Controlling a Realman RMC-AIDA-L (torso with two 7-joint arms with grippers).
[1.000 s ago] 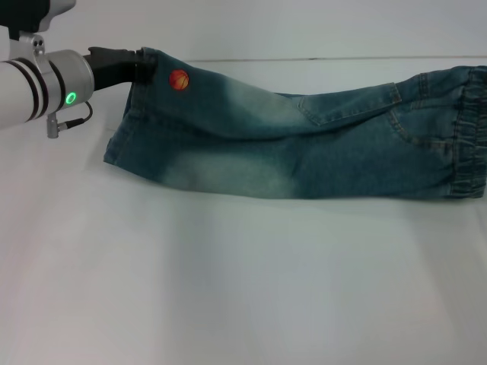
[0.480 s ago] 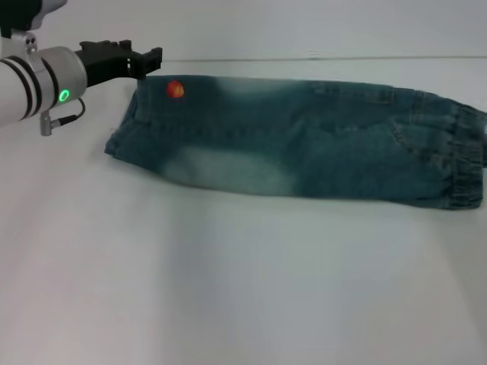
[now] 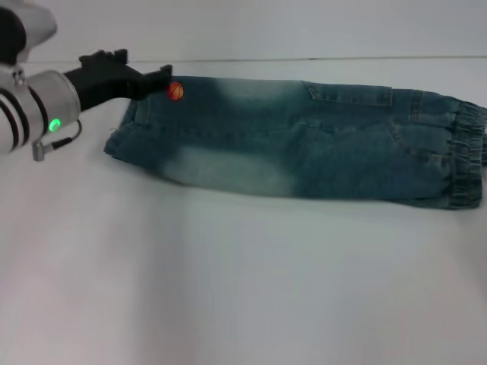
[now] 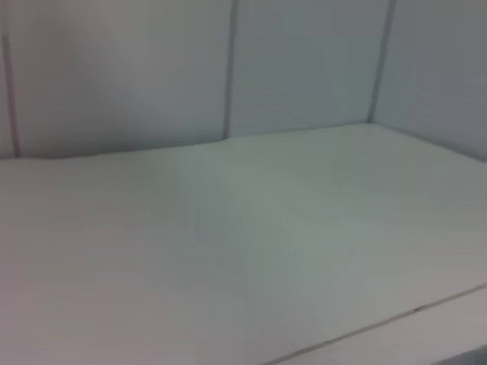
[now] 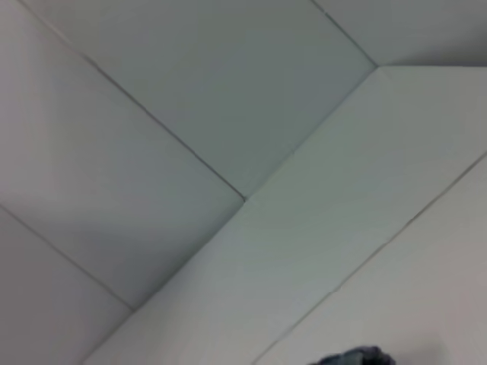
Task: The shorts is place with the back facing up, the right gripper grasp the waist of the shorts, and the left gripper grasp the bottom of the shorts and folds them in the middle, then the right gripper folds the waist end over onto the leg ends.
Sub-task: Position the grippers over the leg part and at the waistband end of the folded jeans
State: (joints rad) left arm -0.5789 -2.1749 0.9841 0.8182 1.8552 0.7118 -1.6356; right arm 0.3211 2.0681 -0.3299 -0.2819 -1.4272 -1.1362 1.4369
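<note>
A: Shorts (image 3: 304, 144)?
B: Laid flat on the white table (image 3: 228, 289), folded lengthwise, leg ends (image 3: 125, 133) on the left, waist (image 3: 466, 156) on the right.
A: Left gripper (image 3: 156, 80)?
B: Seen at the far hem corner, by the orange ball print (image 3: 176, 91); fingers appear parted, nothing held.
A: Right gripper?
B: Not seen.

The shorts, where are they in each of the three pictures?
Head view: the shorts lie flat across the far part of the white table, leg hems beside the left gripper.
Left wrist view: not in it, only table and wall.
Right wrist view: perhaps a dark scrap at the edge; cannot tell.
Shared landmark: the white table.
</note>
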